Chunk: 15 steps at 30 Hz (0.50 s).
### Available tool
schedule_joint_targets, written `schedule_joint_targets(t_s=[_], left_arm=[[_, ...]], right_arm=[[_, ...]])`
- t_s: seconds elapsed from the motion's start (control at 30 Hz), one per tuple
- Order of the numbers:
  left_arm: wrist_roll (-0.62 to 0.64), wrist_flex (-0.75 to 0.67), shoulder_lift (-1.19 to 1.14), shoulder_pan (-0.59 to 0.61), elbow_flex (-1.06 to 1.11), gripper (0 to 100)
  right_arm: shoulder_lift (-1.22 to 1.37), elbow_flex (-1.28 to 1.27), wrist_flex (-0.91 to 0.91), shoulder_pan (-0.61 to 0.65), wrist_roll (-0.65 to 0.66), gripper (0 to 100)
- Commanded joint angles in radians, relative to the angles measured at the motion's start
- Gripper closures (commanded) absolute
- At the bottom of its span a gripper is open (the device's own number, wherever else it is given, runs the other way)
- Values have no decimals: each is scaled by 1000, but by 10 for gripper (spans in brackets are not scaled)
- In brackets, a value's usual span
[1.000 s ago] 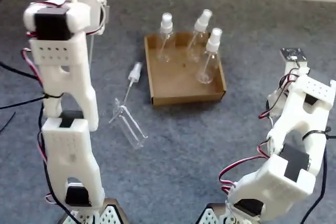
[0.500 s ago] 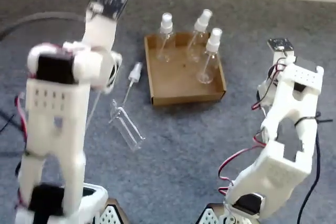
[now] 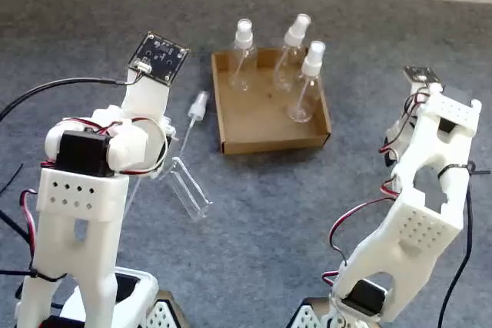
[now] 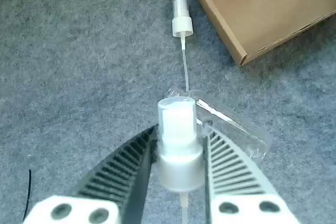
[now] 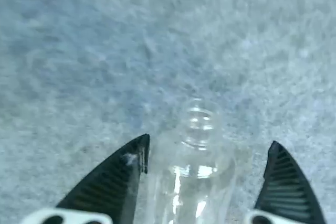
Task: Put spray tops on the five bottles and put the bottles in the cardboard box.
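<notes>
Lying beside the cardboard box (image 3: 269, 145), a bare bottle (image 3: 188, 186) and loose spray top (image 3: 197, 105) are seen (three capped bottles (image 3: 305, 82) stand inside). A second spray top (image 4: 180, 148) is clamped in the left jaws, and the right jaws are closing around an uncapped bottle.

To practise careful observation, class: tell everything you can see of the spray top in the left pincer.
The spray top looks like white plastic: a narrower cap on a wider collar, with a thin tube leaving the collar's end. The left pincer is shut on it, pressing each side of the collar. It is held off the grey carpet, near a clear bottle lying there.
</notes>
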<state>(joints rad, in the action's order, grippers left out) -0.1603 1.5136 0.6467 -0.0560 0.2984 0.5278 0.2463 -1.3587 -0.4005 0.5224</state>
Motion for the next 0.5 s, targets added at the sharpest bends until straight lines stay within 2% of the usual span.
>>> schedule_joint_targets(t_s=[0.0, 0.27, 0.37, 0.47], left_arm=[[-8, -25, 28, -13, -7, 944], [-8, -25, 28, -13, -5, 944], [-6, -25, 28, -13, -7, 944], [-5, -37, 33, -13, -7, 944]], right_arm=[[-16, 50, -13, -12, -9, 749], [-42, 62, -21, -1, -15, 998], [-142, 84, -79, 21, -17, 995], [-308, 93, -110, 50, -98, 995]])
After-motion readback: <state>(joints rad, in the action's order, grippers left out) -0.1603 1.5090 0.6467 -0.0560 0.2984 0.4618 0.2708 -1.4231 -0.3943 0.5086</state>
